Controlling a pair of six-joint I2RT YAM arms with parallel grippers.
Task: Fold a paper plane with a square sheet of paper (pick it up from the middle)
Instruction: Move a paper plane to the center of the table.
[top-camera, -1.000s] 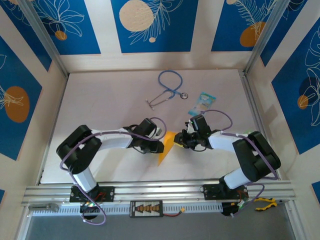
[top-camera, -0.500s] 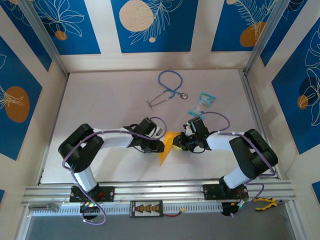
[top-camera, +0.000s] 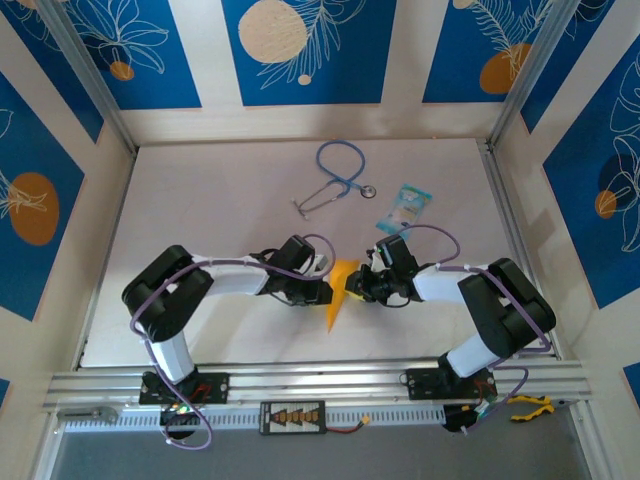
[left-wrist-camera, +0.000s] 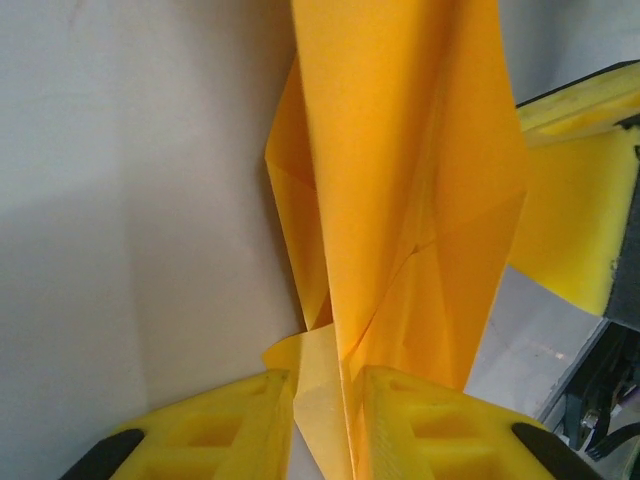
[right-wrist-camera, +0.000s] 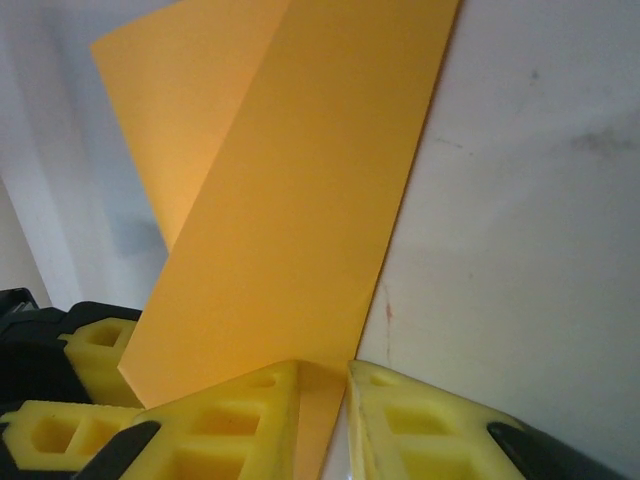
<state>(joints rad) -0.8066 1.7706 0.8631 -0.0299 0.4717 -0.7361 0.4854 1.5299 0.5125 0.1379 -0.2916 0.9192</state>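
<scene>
1. Nearest us, the left arm (top-camera: 225, 282) and the right arm (top-camera: 450, 283) rise from the rail (top-camera: 320, 380) at the desk's (top-camera: 200, 200) near edge. They bend inward so that their tips meet face to face over the middle of the desk.
2. The paper plane (top-camera: 332, 308) stands between those tips, partly folded, with its pointed end aimed at the near edge. We cannot tell whether that point touches the desk.
3. The left jaws are narrow and closed on the paper. In the left wrist view the stacked layers run down between the yellow pads (left-wrist-camera: 215, 425), close to where the diagonal folds converge. We judge this grip is there to keep the layers from springing apart.
4. The right jaws are equally narrow. They pinch the lower edge of a smooth, flat flap from the opposite side (the left jaws' yellow foam shows just past it in the right wrist view).
5. Holding from both sides keeps so thin a sheet taut and steady. We think this is what the next crease needs, since one grip alone would let the paper flop or twist.
6. Farther back a light-blue packet (top-camera: 405, 207) lies well apart from the work. The stethoscope (top-camera: 335, 175) lies beyond it towards the back wall, and neither arm touches either thing.
</scene>
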